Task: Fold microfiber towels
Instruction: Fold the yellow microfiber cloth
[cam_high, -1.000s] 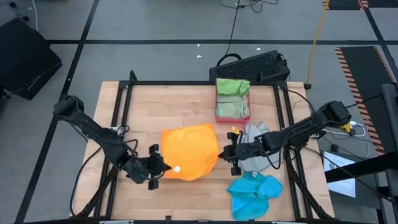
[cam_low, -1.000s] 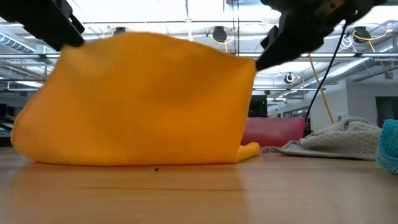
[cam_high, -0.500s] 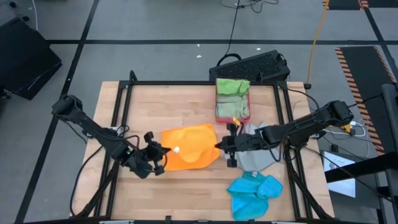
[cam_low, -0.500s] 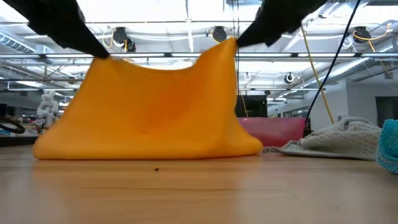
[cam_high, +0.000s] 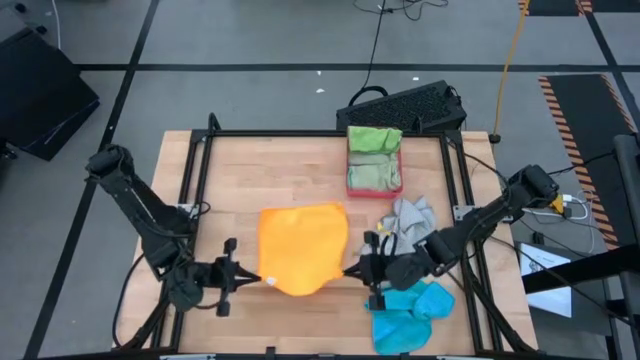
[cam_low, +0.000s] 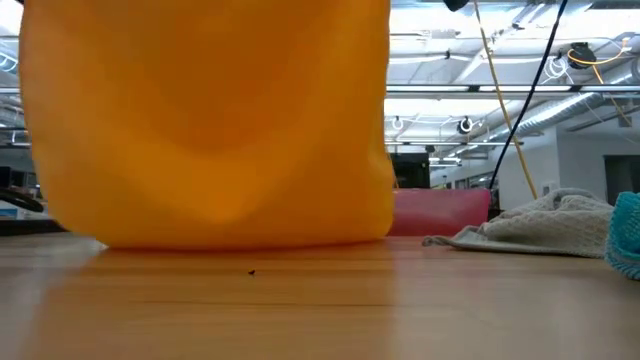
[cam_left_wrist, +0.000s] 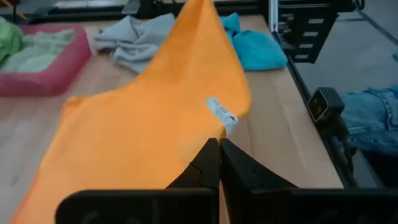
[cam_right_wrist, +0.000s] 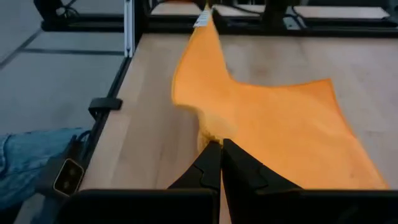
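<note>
Table: wooden top in a black frame, carrying everything below; used here as the landmark.
Left arm: reaching from the table's left edge, bending down along that edge toward the near side.
Right arm: reaching in from the table's right edge, angling toward the near middle.
Orange towel: lying mid-table, its near edge being lifted at two corners; in the low view it is hanging as a broad sheet, lower edge touching the wood.
Tray: pink-red, sitting at the table's far side, holding bright green and pale sage cloths.
Grey towel: lying crumpled between tray and right arm.
Blue towel: lying bunched at the table's near right edge.
Left gripper: sitting at the orange towel's near left corner, fingers pinching the cloth closed beside its white label.
Right gripper: sitting at the near right corner, fingers clamping the cloth's edge.
</note>
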